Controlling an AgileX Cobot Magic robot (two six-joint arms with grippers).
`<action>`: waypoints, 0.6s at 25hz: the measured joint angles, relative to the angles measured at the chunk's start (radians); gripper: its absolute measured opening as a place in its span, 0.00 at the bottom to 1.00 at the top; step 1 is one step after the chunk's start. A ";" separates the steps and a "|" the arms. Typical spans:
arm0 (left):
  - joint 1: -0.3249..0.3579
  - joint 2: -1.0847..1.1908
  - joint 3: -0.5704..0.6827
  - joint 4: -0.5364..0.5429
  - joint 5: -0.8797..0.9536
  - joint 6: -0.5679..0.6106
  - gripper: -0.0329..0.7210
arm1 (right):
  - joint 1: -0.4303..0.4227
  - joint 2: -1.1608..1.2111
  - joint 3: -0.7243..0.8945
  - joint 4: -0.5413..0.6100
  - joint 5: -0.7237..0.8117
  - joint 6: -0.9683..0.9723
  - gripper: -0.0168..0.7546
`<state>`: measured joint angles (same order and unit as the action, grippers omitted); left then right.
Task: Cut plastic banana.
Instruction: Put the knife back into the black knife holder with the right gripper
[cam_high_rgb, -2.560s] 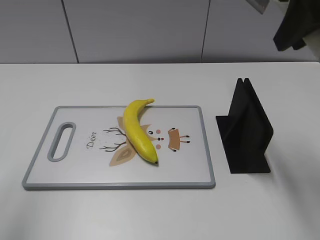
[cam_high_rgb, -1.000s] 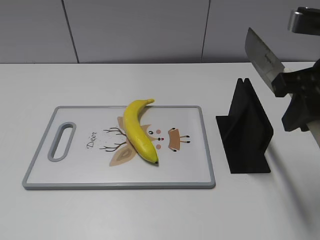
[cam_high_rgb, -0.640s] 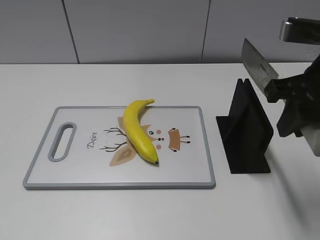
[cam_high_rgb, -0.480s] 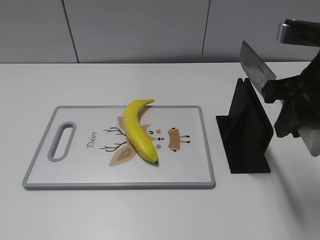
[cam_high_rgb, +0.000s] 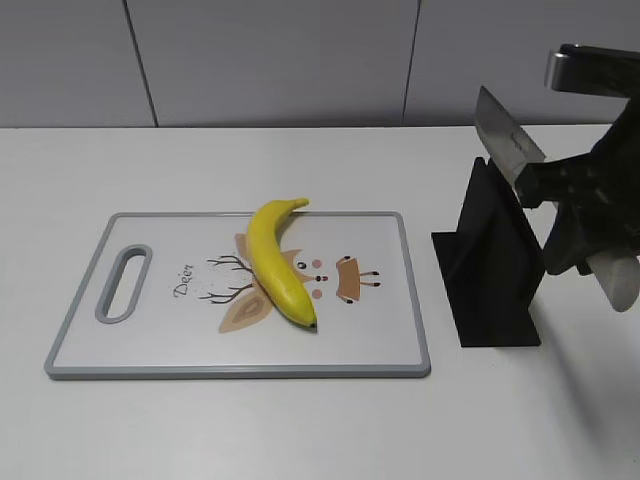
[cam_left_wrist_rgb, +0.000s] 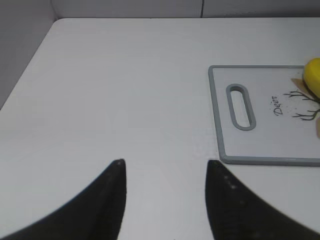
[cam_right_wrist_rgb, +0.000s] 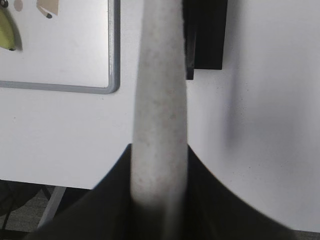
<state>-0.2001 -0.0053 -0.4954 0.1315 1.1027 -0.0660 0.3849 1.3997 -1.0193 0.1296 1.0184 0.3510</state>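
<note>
Exterior view: a white worktop (cam_high_rgb: 300, 430) carries a grey-rimmed cutting board (cam_high_rgb: 405, 290) printed with a deer cartoon and the word "Deer", its handle slot toward the left. The plastic banana (cam_high_rgb: 272, 262) lies on the board near its middle, running diagonally, with the stem reaching the far rim and the dark tip pointing toward the near edge; it is whole. To the right of the board, apart from it, stands a black knife stand (cam_high_rgb: 492, 262), upright on a flat base.

The right end effector (cam_high_rgb: 585, 215) hangs above and just right of the stand, closed on the pale handle of a kitchen knife (cam_high_rgb: 508, 140). The broad steel blade points up and to the left, over the top of the stand (whether blade and stand touch cannot be told), well apart from the banana.

Right wrist view: the knife handle (cam_right_wrist_rgb: 159, 100) fills the middle of the frame, clamped between the two dark fingers (cam_right_wrist_rgb: 112, 200) at the bottom edge. Beyond it appear part of the black stand (cam_right_wrist_rgb: 207, 35), the right corner of the cutting board (cam_right_wrist_rgb: 112, 85) and, at the upper left edge, a sliver of the banana (cam_right_wrist_rgb: 6, 35).

Left wrist view: the left end effector (cam_left_wrist_rgb: 165, 175) hovers over bare worktop (cam_left_wrist_rgb: 115, 90), its two dark fingertips (cam_left_wrist_rgb: 112, 185) set wide apart and holding nothing. The handle end of the board (cam_left_wrist_rgb: 217, 115) and a small yellow part of the banana (cam_left_wrist_rgb: 312, 75) lie to the right, well apart from it.
</note>
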 joint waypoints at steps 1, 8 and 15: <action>0.000 0.000 0.000 0.001 -0.001 0.000 0.71 | 0.000 0.000 0.000 -0.005 0.000 0.000 0.25; 0.000 0.000 0.000 0.003 -0.004 0.001 0.71 | 0.000 0.002 0.000 -0.027 -0.012 0.013 0.25; 0.000 0.000 0.000 0.007 -0.005 0.004 0.71 | 0.000 0.045 0.005 -0.019 -0.015 0.017 0.25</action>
<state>-0.2001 -0.0053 -0.4954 0.1385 1.0974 -0.0623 0.3849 1.4445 -1.0145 0.1111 1.0030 0.3682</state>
